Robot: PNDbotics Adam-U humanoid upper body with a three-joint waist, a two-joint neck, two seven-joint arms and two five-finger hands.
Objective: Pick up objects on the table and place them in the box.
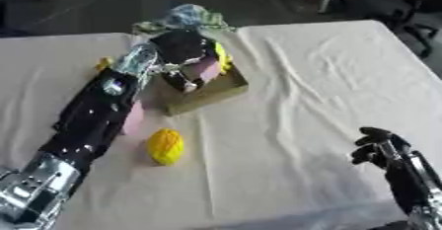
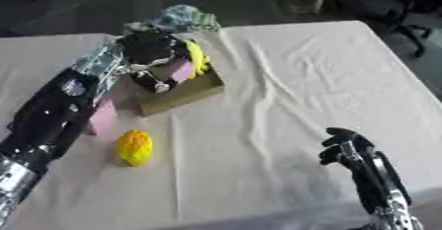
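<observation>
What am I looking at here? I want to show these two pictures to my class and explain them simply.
Both pictures come from a camera pair in a humanoid robot's head, looking down at a table under white cloth. Its left hand is over a cardboard box, at a pink block; whether it grips the block is unclear. Its right hand rests idle, fingers curled. A yellow knobbly object and another pink block lie on the cloth.
</observation>
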